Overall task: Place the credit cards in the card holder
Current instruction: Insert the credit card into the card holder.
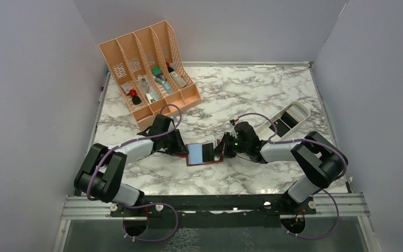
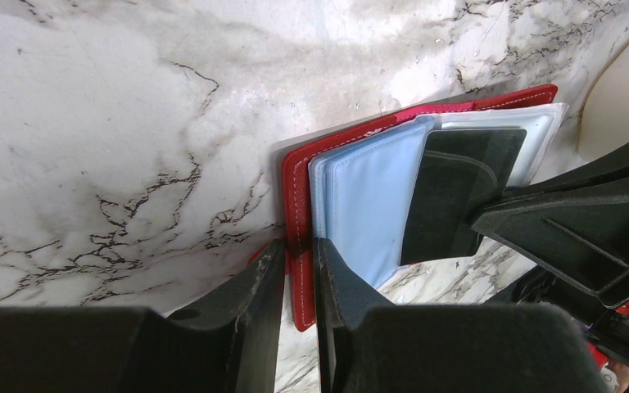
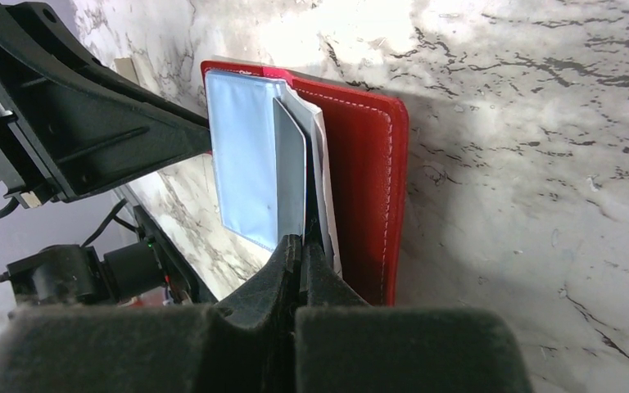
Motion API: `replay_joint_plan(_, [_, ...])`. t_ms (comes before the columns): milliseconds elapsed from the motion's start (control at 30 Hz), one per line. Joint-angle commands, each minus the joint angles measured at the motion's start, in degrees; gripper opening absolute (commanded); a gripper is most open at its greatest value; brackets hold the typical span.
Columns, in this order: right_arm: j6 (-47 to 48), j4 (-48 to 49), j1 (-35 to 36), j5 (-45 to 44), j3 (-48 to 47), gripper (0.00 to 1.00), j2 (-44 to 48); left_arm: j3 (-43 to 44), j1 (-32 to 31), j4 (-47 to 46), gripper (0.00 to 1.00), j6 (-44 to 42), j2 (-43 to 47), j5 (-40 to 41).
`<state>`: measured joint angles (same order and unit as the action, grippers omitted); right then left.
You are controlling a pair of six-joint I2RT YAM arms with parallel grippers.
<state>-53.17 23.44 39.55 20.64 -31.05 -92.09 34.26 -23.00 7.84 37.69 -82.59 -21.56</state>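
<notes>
The card holder, a red wallet, lies open on the marble table between my two grippers, with a light blue inner pocket facing up. My left gripper is shut on the wallet's left red edge, as the left wrist view shows. My right gripper is shut on a thin credit card, in the right wrist view. The card stands edge-on against the wallet's clear pockets. In the left wrist view it looks dark and lies over the clear pocket.
A white oblong tray with dark cards inside sits behind my right arm. A peach slotted organizer with small items stands at the back left. Grey walls enclose the table on three sides.
</notes>
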Motion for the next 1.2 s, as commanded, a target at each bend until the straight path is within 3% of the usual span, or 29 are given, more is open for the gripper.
replay_joint_plan(0, [0.30, -2.19, 0.87, -2.05, 1.33, 0.01, -0.66, -1.03, -0.37, -0.19, 0.23, -0.87, -1.82, 2.76])
replay_joint_plan(367, [1.05, -0.16, 0.88, 3.04, -2.55, 0.03, -4.96, 0.02, -0.57, -0.22, 0.23, -0.61, -1.73, 1.95])
replay_joint_plan(600, [3.86, -5.89, 0.88, 2.94, -6.98, 0.06, -6.50, 0.32, -0.74, -0.21, 0.24, -0.60, -1.95, 1.73])
replay_joint_plan(767, [5.02, -10.32, 1.03, 0.56, -7.94, 0.27, -5.08, 0.48, -0.99, -0.13, 0.24, -0.70, -1.83, 1.33])
replay_joint_plan(867, [7.27, -15.83, 1.01, -3.94, -8.70, 0.34, -1.88, 0.12, -1.01, -0.26, 0.24, -0.65, -1.66, 1.74])
replay_joint_plan(1167, [8.98, -16.29, 1.31, -2.05, -10.64, 0.37, -3.09, 0.90, -1.49, -0.24, 0.24, -0.47, -2.23, 1.06])
